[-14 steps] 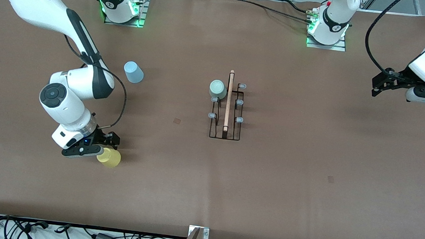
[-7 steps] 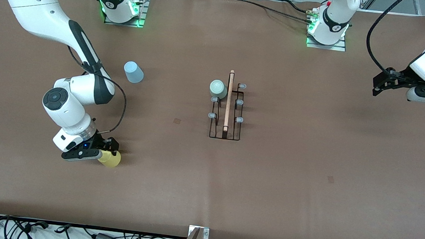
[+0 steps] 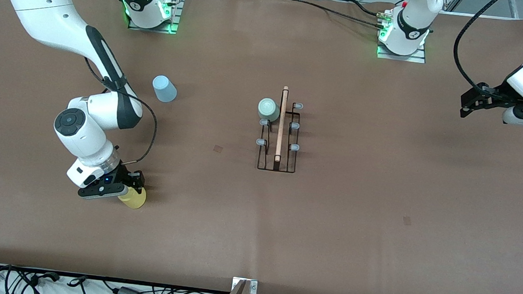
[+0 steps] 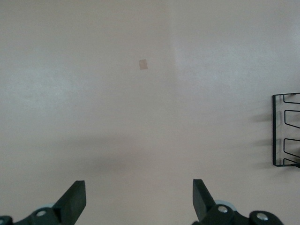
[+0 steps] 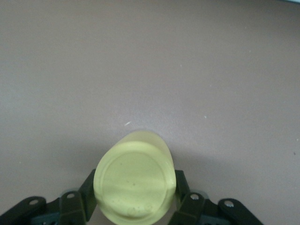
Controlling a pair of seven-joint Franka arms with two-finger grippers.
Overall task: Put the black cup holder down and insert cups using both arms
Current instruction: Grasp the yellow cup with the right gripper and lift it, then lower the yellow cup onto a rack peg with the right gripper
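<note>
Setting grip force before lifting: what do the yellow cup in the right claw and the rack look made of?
The small yellow tapered cup looks like thin matte plastic: faintly translucent, moulded flat base. The black rack looks like thin painted metal wire, with a pale wooden dowel handle and soft-looking pale-blue prong tips, possibly rubber.

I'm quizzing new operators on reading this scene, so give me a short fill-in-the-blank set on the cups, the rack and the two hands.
1. The right hand is shut on the ____ cup.
2. The grey-green cup sits on a prong of the ____.
3. The blue cup stands on the table toward the ____ arm's end.
4. The left hand waits with its fingers ____.

Missing words: yellow; rack; right; open
</note>
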